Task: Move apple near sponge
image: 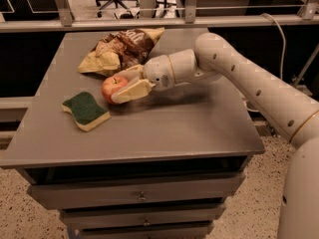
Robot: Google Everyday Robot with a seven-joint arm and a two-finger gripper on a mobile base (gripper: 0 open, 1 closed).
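The red apple [111, 86] with a yellowish patch sits between the two pale fingers of my gripper [118, 88], low over the grey table [164, 128]. The gripper is opening around the apple, one finger [130, 91] in front of it and the other behind. The white arm reaches in from the right. The sponge [85, 110], dark green on top with a pale yellow base, lies flat on the table just left of and in front of the apple, a small gap apart.
A crumpled brown-and-yellow snack bag [119, 49] lies behind the apple at the back of the table. Drawers [142, 197] sit under the tabletop. A rail and an office chair stand beyond the table's far edge.
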